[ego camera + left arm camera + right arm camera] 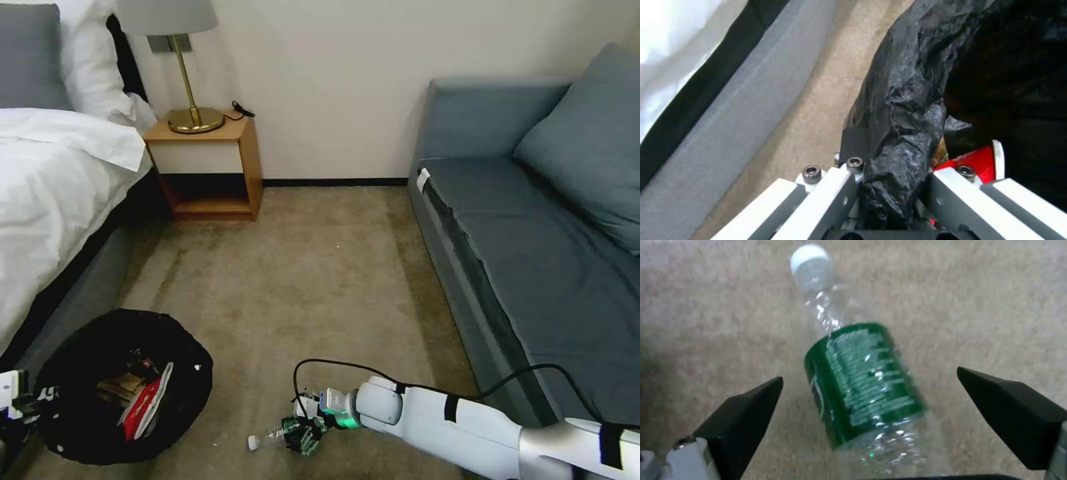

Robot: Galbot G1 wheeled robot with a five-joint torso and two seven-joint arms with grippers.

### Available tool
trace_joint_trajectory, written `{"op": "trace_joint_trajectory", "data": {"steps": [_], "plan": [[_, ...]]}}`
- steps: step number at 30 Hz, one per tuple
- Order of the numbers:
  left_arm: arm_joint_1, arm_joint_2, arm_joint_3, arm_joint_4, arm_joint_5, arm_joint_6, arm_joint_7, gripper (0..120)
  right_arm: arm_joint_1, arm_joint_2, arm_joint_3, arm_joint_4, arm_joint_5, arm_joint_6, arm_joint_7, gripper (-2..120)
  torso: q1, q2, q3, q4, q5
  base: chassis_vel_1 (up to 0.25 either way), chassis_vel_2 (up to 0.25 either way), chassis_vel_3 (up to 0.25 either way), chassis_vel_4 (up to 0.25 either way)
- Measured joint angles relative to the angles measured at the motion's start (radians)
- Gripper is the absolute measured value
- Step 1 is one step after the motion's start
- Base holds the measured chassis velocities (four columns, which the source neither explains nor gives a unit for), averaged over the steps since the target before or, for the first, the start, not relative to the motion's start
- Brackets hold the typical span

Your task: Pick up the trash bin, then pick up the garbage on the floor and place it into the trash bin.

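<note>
I have the right gripper [869, 390] down at carpet level with its jaws spread wide and nothing yet clamped. The clear bottle [862, 383] lies on its side between the two black fingertips [744, 406], green label roughly centred in the gap, white cap pointing away from the palm. Neither pad touches it; there is carpet showing on both sides of the label.

My left gripper [889, 186] is clamped on the rim of the trash bin [120, 387], the crinkled black liner bunched between its fingers. From the head view the bin sits off to the far side of the bottle from my right arm, near the bed [60, 173]. A red-and-white packet [143, 403] and some brown paper already lie inside it.

Risks as I judge them:
- The bottle is round, thin-walled and loose on the carpet. If one pad lands first it may roll or skid out of the gap.
- Closing hard could crush the wall and squirt the bottle forward, cap first.
- The bottle sits slightly skewed to the jaw line, so the hold may end up off-centre and let it swing during transfer.
- The left hold may be mostly on liner; the bag could slip off the rim.
</note>
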Motion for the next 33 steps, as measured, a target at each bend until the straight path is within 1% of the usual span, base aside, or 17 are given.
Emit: {"op": "trace_joint_trajectory", "data": {"steps": [2,3,6,7,8,10,11,12,15,16,19,20,23,26,29,33], "plan": [[0.000,0.000,0.000,0.000,0.000,0.000,0.000,3,0.000,0.001,-0.001,-0.002,-0.001,0.000,-0.001,100,0.000,0.000,0.000,0.0000,0.0000,0.000,0.000,0.000,0.000],[-0.002,0.002,0.001,0.001,-0.001,0.000,0.000,3,-0.002,0.007,-0.007,-0.013,-0.009,0.005,-0.006,98,0.000,0.000,0.000,0.0000,0.0000,0.000,0.000,0.000,0.000],[-0.005,0.003,-0.001,0.002,-0.007,0.000,0.000,3,-0.007,0.021,-0.013,-0.037,-0.035,0.024,-0.016,85,0.000,0.000,0.000,0.0000,-0.0001,0.000,0.000,0.000,0.000],[-0.005,0.003,-0.001,0.002,-0.007,0.000,0.000,3,-0.007,0.021,-0.013,-0.037,-0.035,0.024,-0.016,85,0.000,0.000,0.000,0.0000,-0.0001,0.000,0.000,0.000,0.000],[-0.005,0.004,-0.003,0.002,-0.009,0.000,0.000,3,-0.009,0.028,-0.013,-0.045,-0.039,0.029,-0.016,82,0.000,0.000,0.000,-0.0001,-0.0001,0.000,0.000,0.000,0.000],[-0.004,0.004,-0.007,0.002,-0.010,0.000,0.000,3,-0.012,0.035,-0.013,-0.049,-0.042,0.034,-0.017,70,0.000,0.000,0.000,0.0000,0.0000,0.000,0.000,0.000,0.000],[-0.003,0.003,-0.008,0.002,-0.011,0.000,0.000,3,-0.012,0.036,-0.013,-0.049,-0.042,0.035,-0.018,67,0.000,0.000,0.000,0.0000,0.0000,0.000,0.000,0.000,0.000],[-0.003,0.003,-0.008,0.002,-0.011,0.000,0.000,3,-0.012,0.036,-0.013,-0.049,-0.042,0.035,-0.018,67,0.000,0.000,0.000,0.0000,0.0000,0.000,0.000,0.000,0.000],[-0.001,0.001,-0.010,0.002,-0.013,0.000,0.000,3,-0.014,0.037,-0.010,-0.049,-0.043,0.039,-0.019,51,0.000,0.000,0.000,0.0000,0.0000,0.000,0.000,0.000,0.000],[-0.001,0.001,-0.010,0.002,-0.013,0.000,0.000,3,-0.014,0.037,-0.010,-0.049,-0.043,0.039,-0.019,51,0.000,0.000,0.000,0.0000,0.0000,0.000,0.000,0.000,0.000],[-0.001,0.001,-0.010,0.001,-0.015,0.000,-0.001,3,-0.020,0.033,-0.003,-0.047,-0.046,0.046,-0.019,38,0.000,0.000,0.000,0.0000,0.0000,0.000,0.000,0.000,0.000],[-0.001,0.001,-0.010,0.001,-0.015,0.000,-0.001,3,-0.020,0.033,-0.003,-0.047,-0.046,0.046,-0.019,38,0.000,0.000,0.000,0.0000,0.0000,0.000,0.000,0.000,0.000],[-0.002,0.001,-0.010,-0.002,-0.016,0.000,-0.001,3,-0.034,0.024,0.013,-0.036,-0.059,0.055,-0.019,28,0.000,0.000,0.000,0.0000,-0.0001,0.000,0.000,0.000,0.000],[-0.001,-0.001,-0.008,-0.003,-0.016,0.000,-0.002,3,-0.045,0.022,0.029,-0.028,-0.063,0.057,-0.019,23,0.000,0.000,0.000,0.0000,0.0000,0.000,0.000,0.000,0.000],[-0.001,-0.003,-0.006,-0.003,-0.016,0.000,-0.004,3,-0.061,0.019,0.061,-0.019,-0.064,0.058,-0.017,23,0.000,0.000,0.000,0.0000,0.0000,0.000,0.000,0.000,0.000],[0.005,-0.002,-0.010,-0.009,-0.026,0.000,-0.007,3,-0.109,0.016,0.171,0.016,-0.038,0.059,0.000,23,0.000,0.000,0.000,0.0000,0.0000,0.000,0.000,0.000,0.000]]}}
